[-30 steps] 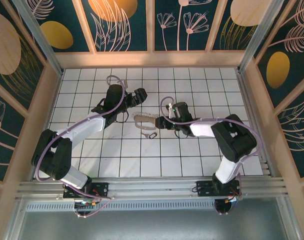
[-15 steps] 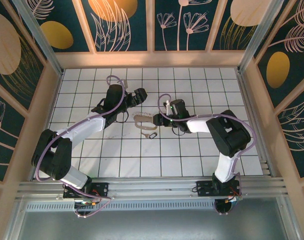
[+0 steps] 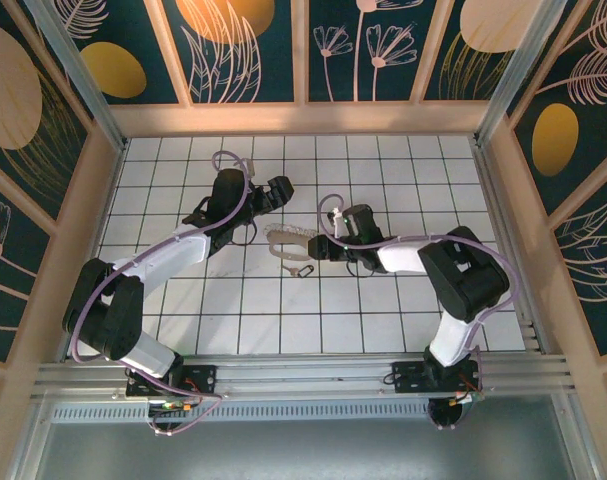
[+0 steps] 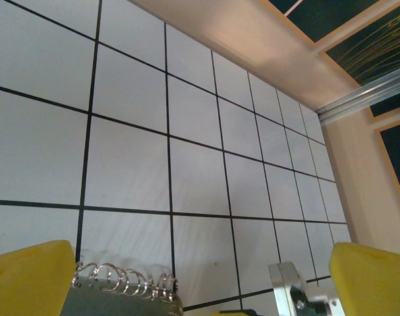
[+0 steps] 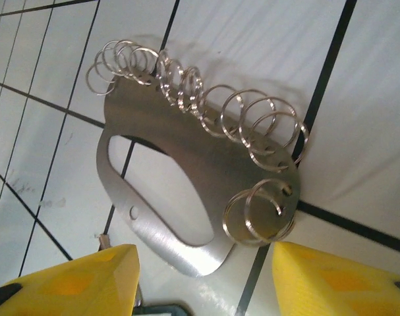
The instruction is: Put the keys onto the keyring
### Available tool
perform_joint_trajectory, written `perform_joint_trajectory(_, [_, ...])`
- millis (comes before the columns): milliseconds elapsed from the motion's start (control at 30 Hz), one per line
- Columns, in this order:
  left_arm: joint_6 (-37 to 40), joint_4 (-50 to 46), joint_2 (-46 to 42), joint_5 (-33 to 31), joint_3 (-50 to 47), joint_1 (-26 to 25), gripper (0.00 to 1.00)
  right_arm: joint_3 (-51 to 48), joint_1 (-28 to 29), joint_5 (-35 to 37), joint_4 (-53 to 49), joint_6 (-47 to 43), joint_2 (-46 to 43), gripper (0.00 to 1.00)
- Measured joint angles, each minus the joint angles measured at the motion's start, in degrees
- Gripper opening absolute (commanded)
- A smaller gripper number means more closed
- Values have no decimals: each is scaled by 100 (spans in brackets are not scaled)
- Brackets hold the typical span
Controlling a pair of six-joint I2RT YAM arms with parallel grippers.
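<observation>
**Jaws apart: the right gripper (image 5: 206, 280) hangs over the keyring (image 5: 234, 179)**

In the right wrist view, the keyring is a flat silvery plate. It has a large curved cutout, a small round hole, and a row of split rings threaded along its upper edge. One more pair of rings sits at its right corner. The plate lies flat on the white tiled table (image 3: 383, 300), across a dark grout line. The two yellow fingers (image 5: 68, 280) sit in the lower corners of that frame with the jaws apart. The plate's lower tip is between them and touches neither.

From above, the keyring sits at the middle of the frame, just left of the right gripper's tip. Just below it and slightly to the right lies what we take for one of the keys (image 3: 305, 270). It is a dark-edged piece lying apart from the plate, too small to make out.

The left gripper (image 3: 280, 188) is above and left of the keyring, near it but apart. In its wrist view the yellow fingers sit in the bottom corners, jaws wide apart and gripping nothing. Along the bottom edge between them are a ringed metal strip (image 4: 124, 286) and a small bolted bracket (image 4: 295, 296). We cannot tell whether that strip is the same plate.
</observation>
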Motion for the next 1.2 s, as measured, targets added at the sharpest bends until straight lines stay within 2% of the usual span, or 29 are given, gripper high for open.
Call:
perform_joint_trajectory(200, [-20, -2, 0, 2, 0, 0, 99, -92, -2, 136, -85, 2, -337, 56])
perform_joint_trajectory(467, [-20, -2, 0, -2, 0, 0, 99, -2, 199, 177, -249, 4, -363, 56])
perform_joint_trajectory(700, [-20, -2, 0, -24, 0, 0, 99, 306, 407, 179, -249, 4, -184, 56])
perform_joint_trajectory(1200, [-20, -2, 0, -28, 0, 0, 99, 570, 426, 542, -396, -2, 210, 56])
